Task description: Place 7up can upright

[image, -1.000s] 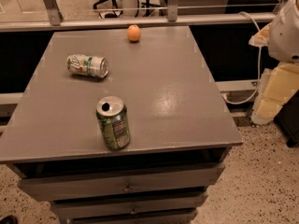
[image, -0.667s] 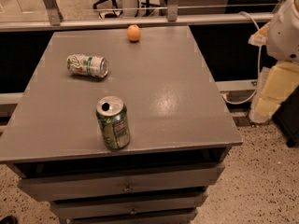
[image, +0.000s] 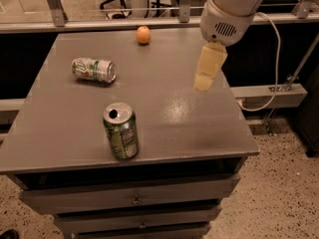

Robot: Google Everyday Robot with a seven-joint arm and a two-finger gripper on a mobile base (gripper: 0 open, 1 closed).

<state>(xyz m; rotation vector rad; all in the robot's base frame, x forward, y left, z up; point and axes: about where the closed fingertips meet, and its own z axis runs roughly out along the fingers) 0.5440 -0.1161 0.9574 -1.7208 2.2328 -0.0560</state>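
The 7up can [image: 93, 69], pale whitish-silver with light green print, lies on its side on the left rear part of the grey table [image: 199, 133], its silver end facing right. My gripper [image: 203, 83] hangs over the right side of the table, well to the right of the can and apart from it. It holds nothing that I can see.
A darker green can [image: 120, 131] stands upright near the table's front edge, its top opened. An orange [image: 143, 35] sits at the back middle. Drawers [image: 134, 198] lie under the tabletop. A rail and a cable run behind and to the right.
The arm has swung in from the right edge of the view to above the right side of the table. The cans and the orange have not moved on the table.
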